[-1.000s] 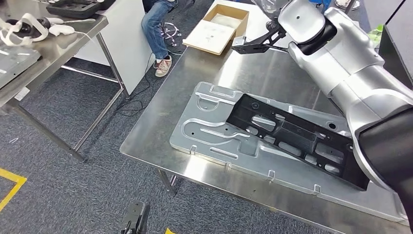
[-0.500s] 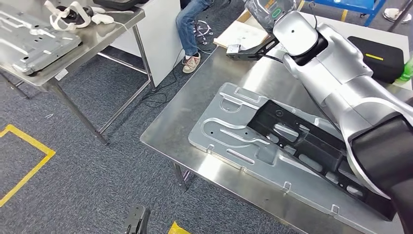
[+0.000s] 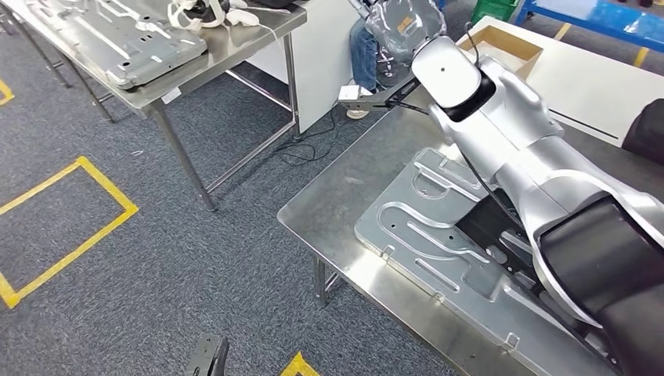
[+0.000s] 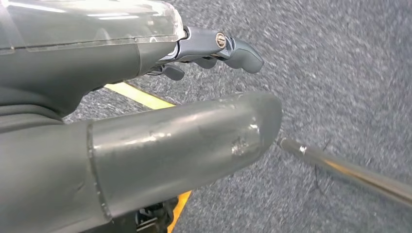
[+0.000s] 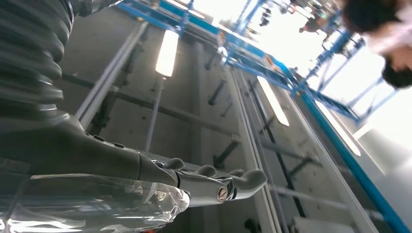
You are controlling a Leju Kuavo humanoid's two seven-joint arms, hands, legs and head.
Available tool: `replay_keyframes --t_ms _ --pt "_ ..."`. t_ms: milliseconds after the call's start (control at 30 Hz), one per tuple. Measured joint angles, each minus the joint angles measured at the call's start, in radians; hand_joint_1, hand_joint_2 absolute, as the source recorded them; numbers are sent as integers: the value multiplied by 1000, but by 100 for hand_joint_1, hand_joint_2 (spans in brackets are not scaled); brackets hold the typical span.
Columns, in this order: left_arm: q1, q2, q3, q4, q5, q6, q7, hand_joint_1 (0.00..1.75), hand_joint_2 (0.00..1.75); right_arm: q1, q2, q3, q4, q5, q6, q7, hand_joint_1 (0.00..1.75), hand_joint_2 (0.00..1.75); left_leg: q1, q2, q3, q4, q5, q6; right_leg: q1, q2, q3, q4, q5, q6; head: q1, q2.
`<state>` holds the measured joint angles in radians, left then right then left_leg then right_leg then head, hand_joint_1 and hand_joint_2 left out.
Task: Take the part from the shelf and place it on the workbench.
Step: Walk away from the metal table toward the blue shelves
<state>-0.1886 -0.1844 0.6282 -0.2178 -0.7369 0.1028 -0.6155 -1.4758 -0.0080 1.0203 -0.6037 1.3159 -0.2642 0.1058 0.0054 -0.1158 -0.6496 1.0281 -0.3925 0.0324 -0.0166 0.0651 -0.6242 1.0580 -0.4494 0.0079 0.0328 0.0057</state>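
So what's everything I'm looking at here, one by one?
Workbench: one, shiny steel, right of centre.
Metal panel: one, silver-grey, pressed ridges, lying on the workbench.
Black part: one, on that panel, mostly hidden by the robot's arm.
Second table: one, steel, upper left.
Second panel: one, silver-grey, on the second table.
Cardboard box: one, tan, open, top right.
Floor tape: yellow lines on grey carpet.
Person: one, blue jeans, behind the workbench.
Right arm: silver, reaching over the workbench.
Right hand: grey, fingers stretched out, nothing held.
Left hand: dark grey, above the carpet, nothing held.
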Motion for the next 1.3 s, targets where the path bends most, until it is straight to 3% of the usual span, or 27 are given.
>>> replay_keyframes --t_ms 33,100,167,233,300,333,367,433,500,533,600,633,700,767,800,833,867,900,967,1033,1100,1133,1200,1267,1300 --pt "1 1 0 0 0 0 1 0 0 3 1 -4 1 2 -3 0 0 175 2 -11 -4 0 2 -6 1 5 6 -13 -2 -2 0 0" --pt "6 5 0 0 0 0 3 0 0 7 7 -9 2 3 -5 0 0 175 7 -25 -9 -3 5 -19 1 -16 12 -23 0 -7 0 0" --pt "10 9 0 -1 0 -1 5 0 0 8 15 -15 3 5 -6 -1 0 175 2 21 -23 25 -15 -30 -4 -40 21 -36 5 -18 -2 0" --pt "6 11 0 -1 0 -3 5 0 0 8 17 -24 7 11 -10 -2 0 175 1 87 -71 127 -69 -38 -5 -65 26 -43 7 -26 -4 0" --pt "1 11 0 -1 -1 -6 6 0 0 10 18 -31 16 18 -19 -4 0 175 8 107 -131 247 -113 -46 -4 -91 27 -42 5 -27 -4 0" --pt "0 11 0 -1 -3 -8 8 0 0 11 19 -35 22 23 -24 -7 0 175 11 110 -142 268 -112 -50 -4 -105 28 -41 3 -25 -4 0" --pt "0 12 0 -1 -5 -8 10 0 0 12 21 -40 27 28 -29 -9 0 175 14 113 -131 249 -93 -53 -6 -118 29 -39 0 -23 -4 0" --pt "-2 14 0 -2 -7 -8 15 0 0 12 25 -53 35 35 -38 -11 0 175 16 142 -63 121 -35 -56 -7 -141 33 -34 -9 -15 -4 0" --pt "-6 17 0 -2 -6 -5 16 0 0 13 27 -66 40 39 -46 -11 0 175 9 170 -10 20 -7 -47 -2 -161 36 -27 -18 -4 -4 0" --pt "-7 18 0 -2 -4 -3 16 0 0 15 28 -72 42 40 -51 -11 0 175 6 172 -3 5 -8 -41 3 -170 37 -27 -20 1 -3 0" --pt "-6 24 0 -3 -1 -2 14 0 0 26 33 -81 45 45 -63 -9 0 175 5 149 -4 4 -6 -26 6 -186 43 -30 -23 10 -3 0" --pt "-5 27 0 -3 0 -1 13 0 0 32 35 -86 45 47 -69 -8 0 175 6 138 -4 2 -5 -20 4 -178 44 -27 -30 15 -3 0" --pt "-6 31 1 -3 0 -1 12 0 0 42 37 -96 47 49 -76 -6 0 175 10 116 -1 -3 -1 -7 -3 -130 21 31 -71 21 -3 0" --pt "-8 33 1 -3 0 -1 12 0 0 53 35 -103 49 50 -78 -5 0 175 8 93 -2 -4 0 1 -4 -80 -41 158 -132 21 -3 0" --pt "-7 34 1 -3 0 -1 12 0 0 60 34 -105 51 51 -78 -4 0 175 7 80 -2 -4 0 3 -3 -71 -74 216 -149 20 -3 0" --pt "-6 34 1 -3 0 -1 12 0 0 67 33 -107 53 51 -78 -4 0 175 5 66 -2 -3 0 4 -1 -67 -95 247 -149 17 -3 0" --pt "-5 34 1 -3 0 -1 12 0 0 72 33 -108 54 51 -78 -4 0 175 2 52 -2 -3 0 4 1 -64 -99 239 -128 13 -3 0" --pt "-4 34 1 -3 0 -1 12 0 0 74 33 -110 55 51 -78 -4 0 175 0 38 -1 -2 0 5 3 -59 -84 194 -91 6 -3 0" --pt "-4 33 0 -3 0 -1 12 0 0 74 33 -115 55 51 -78 -4 0 175 -3 13 -2 -1 1 3 5 -19 -29 62 -19 -11 -4 0" --pt "-6 33 1 -3 0 0 12 0 0 73 33 -119 55 51 -78 -3 0 175 0 -8 -7 0 3 -3 7 15 1 -12 4 -20 -5 0" --pt "-6 35 1 -3 0 0 11 0 0 73 36 -119 55 51 -78 -3 0 175 5 -31 -11 -5 9 -15 8 3 8 -26 3 -21 -5 0" --pt "-3 36 1 -3 0 0 11 0 0 73 37 -120 55 51 -78 -3 0 175 5 -31 -13 -4 8 -21 7 -11 15 -34 5 -22 -5 0" --pt "0 39 0 -4 0 0 11 0 0 71 40 -121 55 51 -78 -3 0 175 0 16 -32 38 -18 -31 1 -40 30 -51 10 -26 -7 0" --pt "-2 39 0 -4 0 0 11 0 0 72 40 -123 55 52 -79 -3 0 175 2 83 -86 151 -74 -39 1 -67 38 -57 10 -30 -9 0" --pt "-3 39 0 -4 0 0 10 0 0 76 40 -124 56 53 -81 -3 0 175 6 98 -116 211 -96 -43 2 -81 40 -56 8 -30 -9 0"
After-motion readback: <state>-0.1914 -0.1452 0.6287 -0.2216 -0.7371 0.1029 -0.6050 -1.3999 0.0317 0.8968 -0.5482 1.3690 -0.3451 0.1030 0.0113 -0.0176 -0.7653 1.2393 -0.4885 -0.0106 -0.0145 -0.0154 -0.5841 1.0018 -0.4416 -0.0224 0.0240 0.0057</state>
